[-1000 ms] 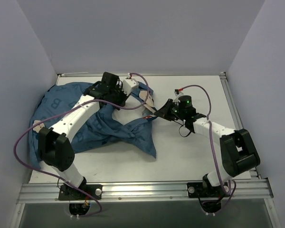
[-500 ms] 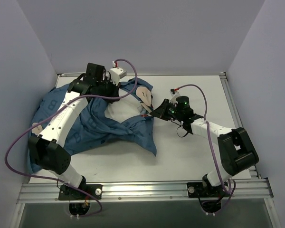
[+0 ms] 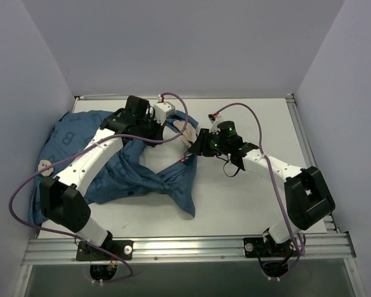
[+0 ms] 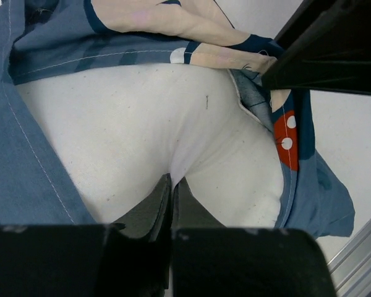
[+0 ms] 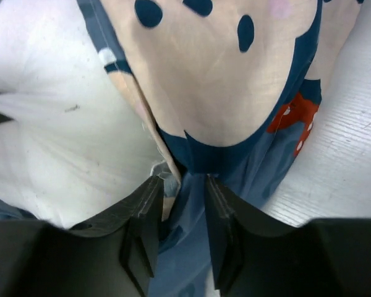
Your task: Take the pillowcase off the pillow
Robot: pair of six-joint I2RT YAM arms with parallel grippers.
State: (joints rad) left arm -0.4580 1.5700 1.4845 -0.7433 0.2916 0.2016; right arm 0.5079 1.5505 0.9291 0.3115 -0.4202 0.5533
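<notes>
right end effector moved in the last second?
Yes. The right end effector has shifted left across the top view, away from the table's right rail, opening at the pillowcase.

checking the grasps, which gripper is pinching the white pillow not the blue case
The left gripper: it is shut on a fold of the white pillow. The right gripper is opening at the blue pillowcase edge instead.
</notes>
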